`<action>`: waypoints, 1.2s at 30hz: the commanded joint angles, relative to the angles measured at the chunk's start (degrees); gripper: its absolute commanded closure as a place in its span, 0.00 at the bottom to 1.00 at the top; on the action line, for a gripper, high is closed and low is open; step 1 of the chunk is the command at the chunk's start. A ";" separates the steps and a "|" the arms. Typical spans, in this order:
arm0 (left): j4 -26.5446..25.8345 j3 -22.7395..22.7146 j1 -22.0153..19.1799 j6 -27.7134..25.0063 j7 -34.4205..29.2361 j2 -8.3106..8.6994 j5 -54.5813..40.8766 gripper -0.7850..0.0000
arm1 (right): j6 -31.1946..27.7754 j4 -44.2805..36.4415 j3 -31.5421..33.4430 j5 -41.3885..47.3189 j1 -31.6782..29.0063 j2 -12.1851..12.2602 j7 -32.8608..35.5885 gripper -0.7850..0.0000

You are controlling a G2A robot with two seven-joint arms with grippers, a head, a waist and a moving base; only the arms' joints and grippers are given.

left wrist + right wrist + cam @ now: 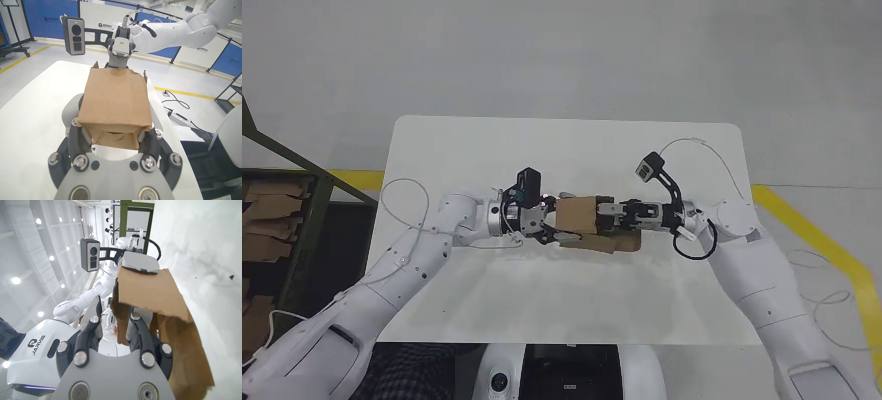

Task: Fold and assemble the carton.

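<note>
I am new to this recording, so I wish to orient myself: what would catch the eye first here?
A brown carton is held over the middle of the white table. The left gripper clamps one end; the right gripper is at the opposite end. Beside the table, on the robot's left, flat cardboard pieces lie stacked.

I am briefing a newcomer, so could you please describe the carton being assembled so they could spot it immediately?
Above the white rectangular table, over its middle, the left gripper and right gripper flank a brown cardboard carton. It is box-shaped, unlike the flat cardboard sheets in the dark crate alongside.
</note>
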 commanded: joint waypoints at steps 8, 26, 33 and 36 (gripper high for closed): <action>0.82 -3.07 1.22 0.87 1.55 0.36 -0.27 0.51 | 1.35 -7.70 6.02 -3.52 -5.46 2.14 -0.67 0.64; -0.39 -6.10 3.02 1.30 0.81 -0.09 -0.63 0.46 | 4.61 -20.14 6.14 -10.81 -12.14 3.55 -4.74 0.63; -2.19 -6.89 4.32 0.35 0.10 -0.09 0.26 0.42 | 5.41 -17.95 4.80 -9.27 -9.50 3.23 -6.63 0.63; -2.77 -7.50 4.89 0.15 -0.14 -0.03 0.36 0.44 | 5.39 -17.81 3.99 -9.28 -8.88 3.14 -6.51 0.63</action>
